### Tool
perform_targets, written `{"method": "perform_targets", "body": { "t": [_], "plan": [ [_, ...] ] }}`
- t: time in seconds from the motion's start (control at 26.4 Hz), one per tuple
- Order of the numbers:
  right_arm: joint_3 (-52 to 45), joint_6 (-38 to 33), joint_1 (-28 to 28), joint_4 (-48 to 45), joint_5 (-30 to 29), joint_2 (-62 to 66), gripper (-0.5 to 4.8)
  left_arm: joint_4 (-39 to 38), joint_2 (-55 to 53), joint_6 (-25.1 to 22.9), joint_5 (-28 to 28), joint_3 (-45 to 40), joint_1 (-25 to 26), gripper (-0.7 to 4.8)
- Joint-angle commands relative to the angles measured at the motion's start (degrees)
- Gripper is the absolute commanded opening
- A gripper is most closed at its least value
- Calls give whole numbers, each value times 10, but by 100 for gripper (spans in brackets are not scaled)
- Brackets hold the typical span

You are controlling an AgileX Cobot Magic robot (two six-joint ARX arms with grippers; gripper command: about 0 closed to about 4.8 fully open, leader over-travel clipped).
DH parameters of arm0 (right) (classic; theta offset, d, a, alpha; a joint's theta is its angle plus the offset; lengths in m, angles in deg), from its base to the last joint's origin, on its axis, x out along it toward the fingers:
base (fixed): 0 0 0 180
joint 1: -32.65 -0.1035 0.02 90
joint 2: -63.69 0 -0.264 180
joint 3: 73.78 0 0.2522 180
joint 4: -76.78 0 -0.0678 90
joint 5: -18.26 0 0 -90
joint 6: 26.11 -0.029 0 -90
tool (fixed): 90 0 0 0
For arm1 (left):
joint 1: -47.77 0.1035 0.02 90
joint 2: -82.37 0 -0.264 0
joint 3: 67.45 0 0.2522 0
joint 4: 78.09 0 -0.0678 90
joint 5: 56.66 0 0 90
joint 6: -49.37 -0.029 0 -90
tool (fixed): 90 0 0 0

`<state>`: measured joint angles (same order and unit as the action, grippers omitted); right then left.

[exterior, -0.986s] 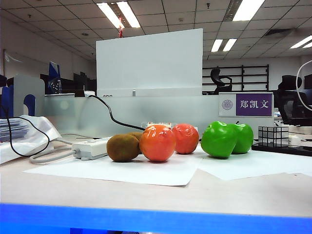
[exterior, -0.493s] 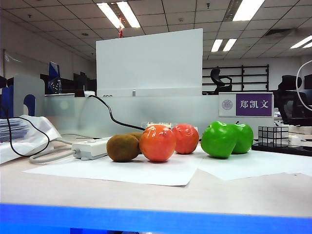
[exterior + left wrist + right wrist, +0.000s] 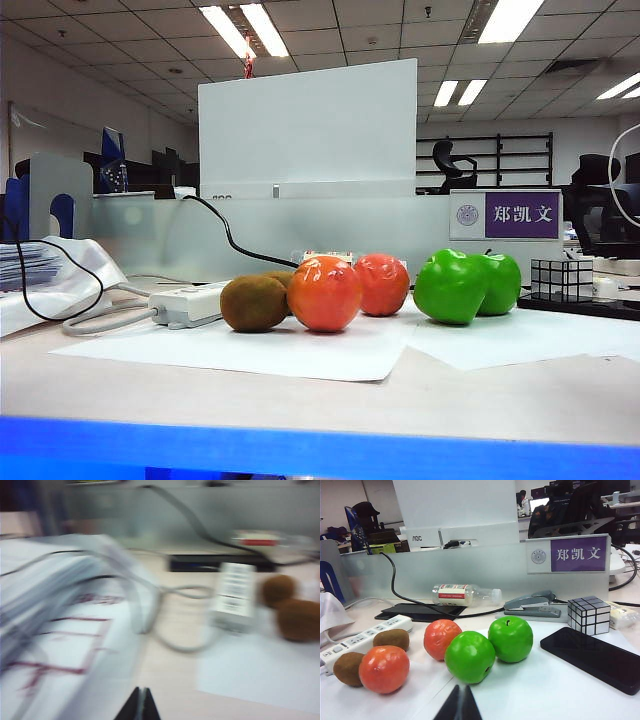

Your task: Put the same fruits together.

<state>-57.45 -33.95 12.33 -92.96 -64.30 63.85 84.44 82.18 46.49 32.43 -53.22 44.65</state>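
Note:
The fruits lie in a row on white paper [image 3: 300, 350]. Two brown kiwis [image 3: 254, 304] [image 3: 391, 638] lie at the left. Two orange-red fruits [image 3: 324, 293] [image 3: 442, 638] sit in the middle, and two green apples [image 3: 450, 287] [image 3: 510, 638] are at the right. My right gripper [image 3: 461, 700] is shut and empty, well short of the nearer apple [image 3: 470, 656]. My left gripper [image 3: 141, 702] is shut and empty over bare table. Its view is motion-blurred, with the kiwis [image 3: 299, 620] far off to one side. Neither gripper shows in the exterior view.
A white power strip [image 3: 190, 304] [image 3: 235, 597] with its cable lies left of the kiwis, beside a paper stack [image 3: 45, 610]. A grid cube [image 3: 588, 614] and a black phone [image 3: 592, 657] are right of the apples, a stapler [image 3: 532, 605] is behind them, and a lying bottle [image 3: 465, 594] is behind the orange-red fruits.

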Motion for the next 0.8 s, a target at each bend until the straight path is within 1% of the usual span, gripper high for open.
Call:
{"method": "perform_targets", "body": {
  "t": [0.04,0.11,0.49,0.8],
  "plan": [
    [3,2,-1,-6,0,-1,0,6,1,15,-26,1,58,-5],
    [3,2,-1,-5,1,-1,0,6,1,15,-38,1,75,-5],
    [3,2,-1,-6,1,-1,0,6,1,15,-43,1,74,-5],
    [3,2,-1,-6,1,-1,0,6,1,27,-45,1,74,-5]
  ]
}}
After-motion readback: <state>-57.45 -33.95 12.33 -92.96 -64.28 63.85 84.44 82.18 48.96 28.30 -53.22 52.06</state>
